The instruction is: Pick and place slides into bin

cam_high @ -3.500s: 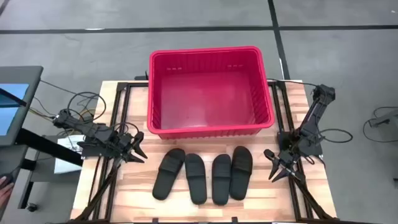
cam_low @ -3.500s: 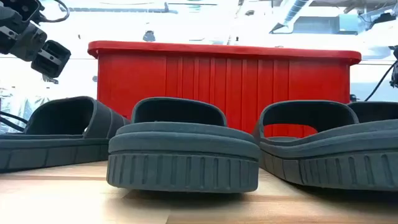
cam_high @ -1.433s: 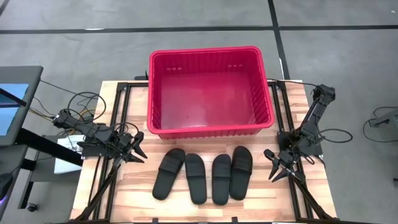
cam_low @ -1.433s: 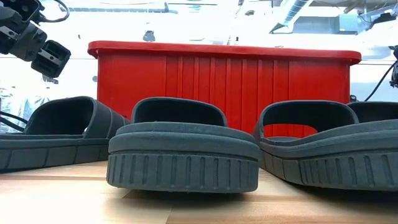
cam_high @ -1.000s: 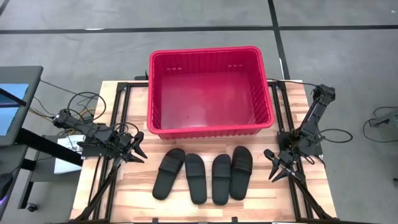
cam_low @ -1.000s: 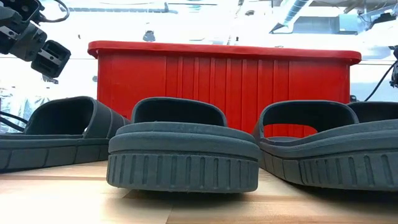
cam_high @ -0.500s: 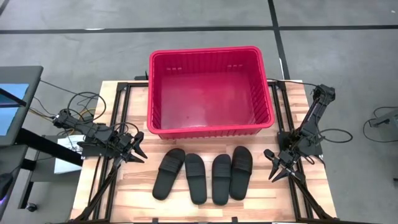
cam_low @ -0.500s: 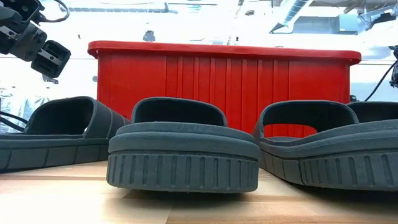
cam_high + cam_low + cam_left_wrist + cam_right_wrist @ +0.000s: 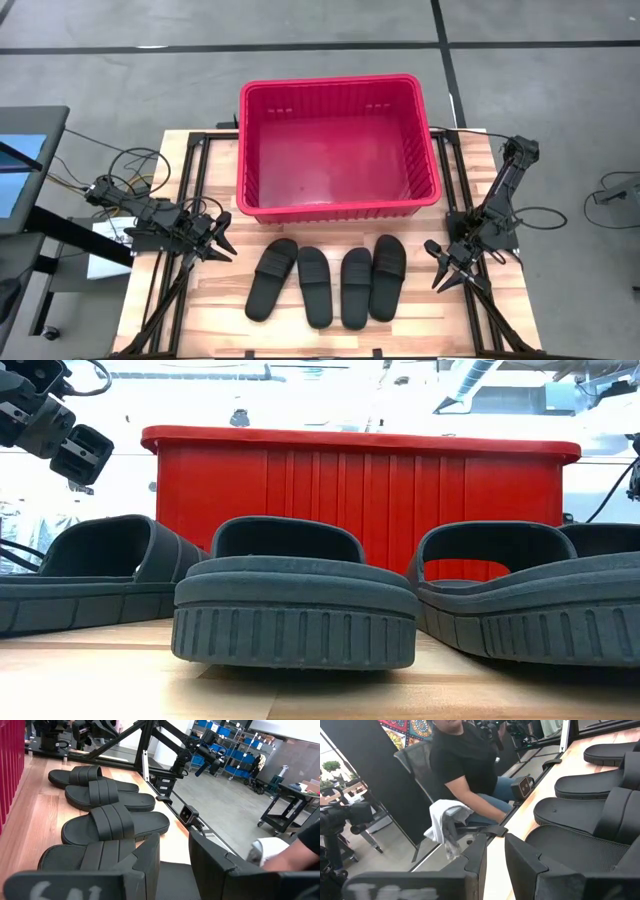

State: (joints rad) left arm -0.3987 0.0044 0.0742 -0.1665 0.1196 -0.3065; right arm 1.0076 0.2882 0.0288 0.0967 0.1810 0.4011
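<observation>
Four black slides lie side by side, soles down, on the wooden table near its front edge: (image 9: pixel 271 278), (image 9: pixel 314 286), (image 9: pixel 356 288), (image 9: pixel 388 276). They also show in the low view (image 9: pixel 290 600). The red bin (image 9: pixel 330 85) stands behind them, with nothing in it. My left gripper (image 9: pixel 224 237) is open and empty to the left of the row, its fingers pointing at the slides (image 9: pixel 100 820). My right gripper (image 9: pixel 434 267) is open and empty to the right of the row, also pointing at the slides (image 9: pixel 580 810).
Black metal frame rails (image 9: pixel 170 290) run along both sides of the table under the arms. A seated person (image 9: pixel 465 765) with a white cloth (image 9: pixel 447 820) over the chair's arm is beyond the table's front edge. Cables (image 9: pixel 130 165) lie at the far left.
</observation>
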